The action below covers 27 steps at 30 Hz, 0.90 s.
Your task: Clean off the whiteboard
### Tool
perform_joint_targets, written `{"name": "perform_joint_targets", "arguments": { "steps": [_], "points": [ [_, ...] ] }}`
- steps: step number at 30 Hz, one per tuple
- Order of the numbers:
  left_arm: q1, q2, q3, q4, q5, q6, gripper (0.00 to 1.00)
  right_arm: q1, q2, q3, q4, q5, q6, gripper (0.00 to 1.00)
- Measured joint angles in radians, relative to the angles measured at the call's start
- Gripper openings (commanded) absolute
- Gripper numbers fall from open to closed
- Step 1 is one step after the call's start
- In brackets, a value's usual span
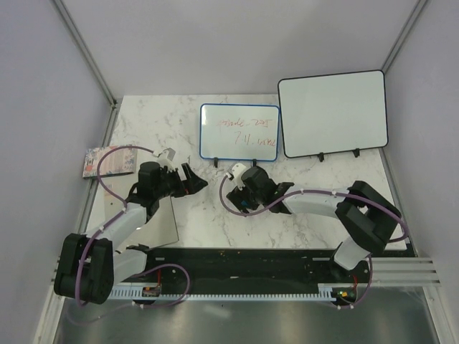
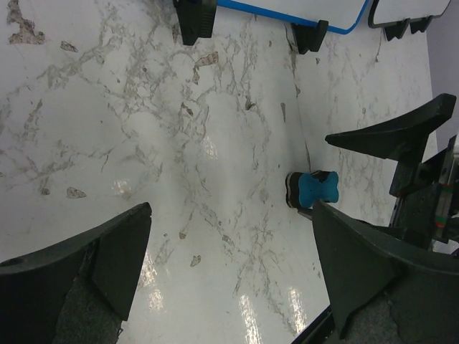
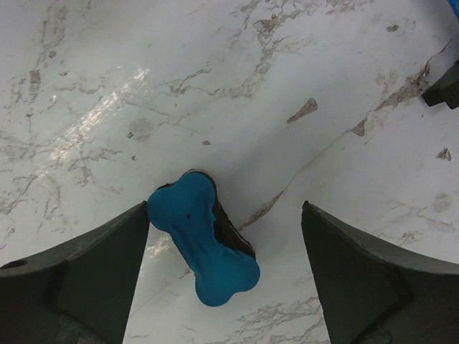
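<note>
Whiteboard (image 1: 239,132) is seen from above at twelve o'clock of the right gripper (image 1: 237,188) and one o'clock of the left gripper (image 1: 195,179), both spread empty; from the left wrist, the blue eraser (image 2: 310,189) is found at three o'clock; from the right wrist, it is nearer the nine-o'clock finger, so centring is advised before closing.

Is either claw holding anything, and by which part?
Nothing. The left gripper and right gripper are open; the blue eraser lies ungripped between the right one's fingers.

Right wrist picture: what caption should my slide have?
Open right gripper straddles the blue eraser on the marble table.
</note>
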Motion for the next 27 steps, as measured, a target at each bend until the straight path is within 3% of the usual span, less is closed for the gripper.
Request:
{"name": "perform_joint_targets", "arguments": {
  "steps": [8,18,19,21,27],
  "points": [
    [0.000,0.009,0.009,0.008,0.019,0.000,0.99,0.000,0.081,0.067,-0.042,0.051,-0.012,0.75],
    [0.000,0.005,0.009,0.010,0.031,0.000,0.99,0.000,0.089,0.079,-0.058,0.060,-0.003,0.74],
    [0.000,0.005,0.009,0.010,0.032,0.000,0.99,0.000,0.089,0.079,-0.059,0.060,-0.002,0.72],
    [0.000,0.005,0.009,0.010,0.032,0.000,0.99,0.000,0.088,0.079,-0.061,0.058,0.002,0.56],
    [0.000,0.005,0.009,0.012,0.033,0.000,0.99,-0.008,0.074,0.069,-0.077,0.037,0.020,0.53]
  ]
}}
